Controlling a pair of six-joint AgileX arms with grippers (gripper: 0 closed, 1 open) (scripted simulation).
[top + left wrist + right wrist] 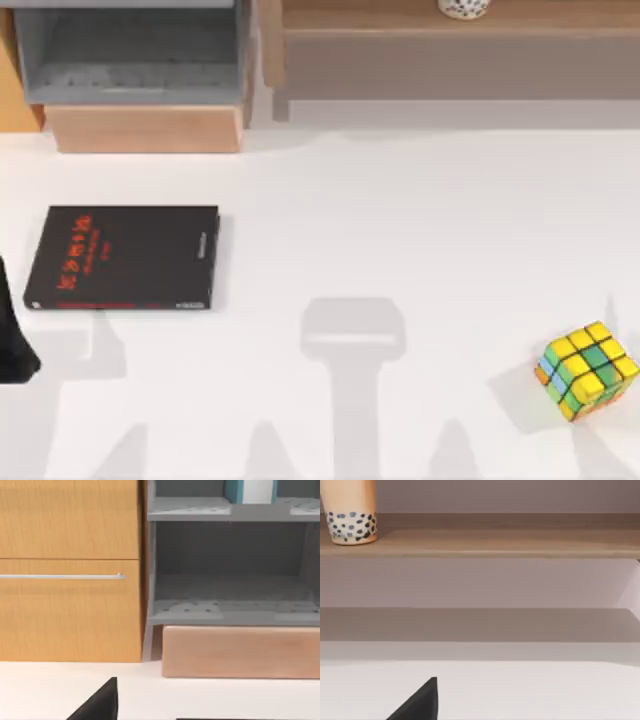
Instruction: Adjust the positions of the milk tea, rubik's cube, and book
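1. While the left arm sits at the table's left edge, about nine o'clock, whether its fingers are wide or narrow cannot be told.
2. Just right of it, the book lies flat, black cover up, below a grey cabinet.
3. At one o'clock, the milk tea stands on a wooden shelf.
4. At four o'clock, the rubik's cube rests on the white table, well apart from the book.

The left arm sits at the table's left edge, toward the near side, as a dark shape low over the surface. A dark finger tip of its gripper juts over the tabletop in the left wrist view.
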